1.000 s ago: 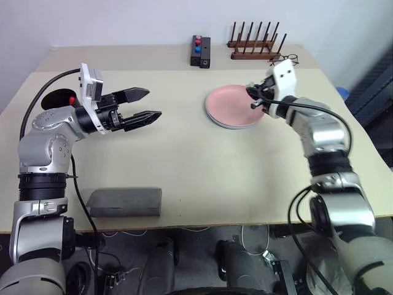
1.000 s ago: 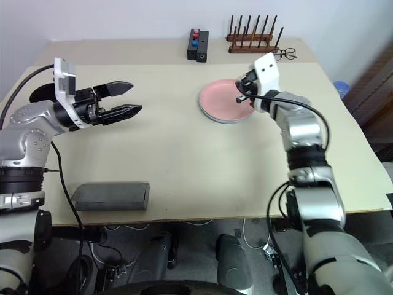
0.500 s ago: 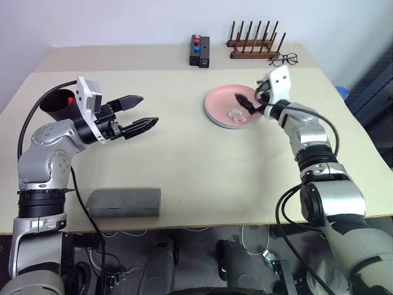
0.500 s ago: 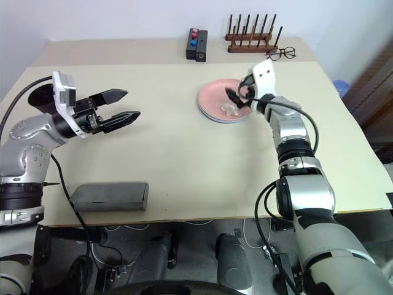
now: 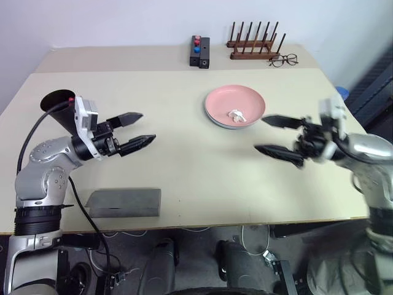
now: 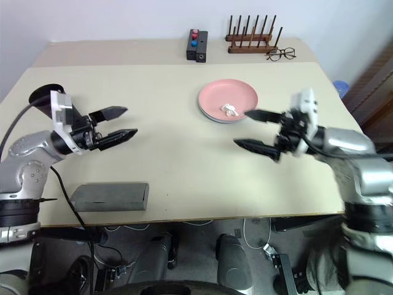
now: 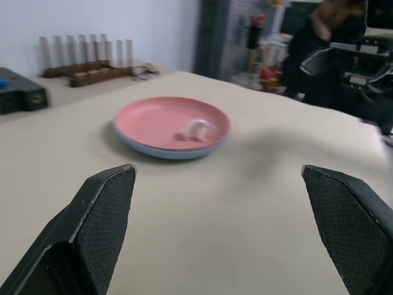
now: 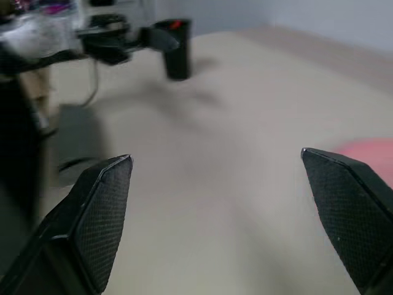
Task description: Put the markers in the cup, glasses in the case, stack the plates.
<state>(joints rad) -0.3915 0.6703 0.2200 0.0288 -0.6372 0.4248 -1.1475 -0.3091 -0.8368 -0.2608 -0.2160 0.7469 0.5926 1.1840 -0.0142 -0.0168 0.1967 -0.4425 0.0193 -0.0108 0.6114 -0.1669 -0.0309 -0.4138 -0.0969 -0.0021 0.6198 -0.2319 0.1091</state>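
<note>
Hovering wide open and empty, both grippers flank the table: the closed case (image 5: 124, 202) lies near-left under the left gripper (image 5: 136, 129), well apart from the right gripper (image 5: 279, 135).

Pink plate (image 5: 235, 108) stacked on blue — case (image 5: 124, 202) shut.

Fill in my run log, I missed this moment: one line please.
plates: pink stacked on blue, white scrap on top | case: shut | cup: red cap inside | left gripper: open, empty | right gripper: open, empty
</note>
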